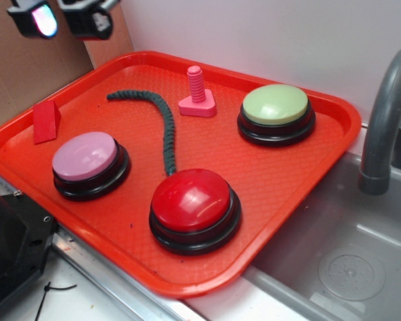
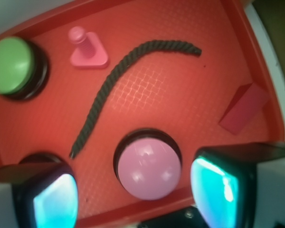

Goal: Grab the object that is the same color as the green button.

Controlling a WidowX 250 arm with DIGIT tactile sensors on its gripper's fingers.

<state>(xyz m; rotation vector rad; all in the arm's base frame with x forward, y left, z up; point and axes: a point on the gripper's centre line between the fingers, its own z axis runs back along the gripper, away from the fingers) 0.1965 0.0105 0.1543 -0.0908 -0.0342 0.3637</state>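
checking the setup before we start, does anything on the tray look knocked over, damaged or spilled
Nothing stands out. The three buttons and the pink peg sit upright on the red tray, the green rope lies flat in a curve, and the red wedge rests near the edge.

red button (image 2: 40, 159) mostly hidden behind tool (image 2: 133, 194) (wrist view), tool cropped at exterior top edge

Ahead of my pincer (image 2: 135, 192) the dark green braided rope (image 2: 118, 80) lies flat in a long curve; the pale green domed button (image 2: 9, 65) sits beyond, far left.
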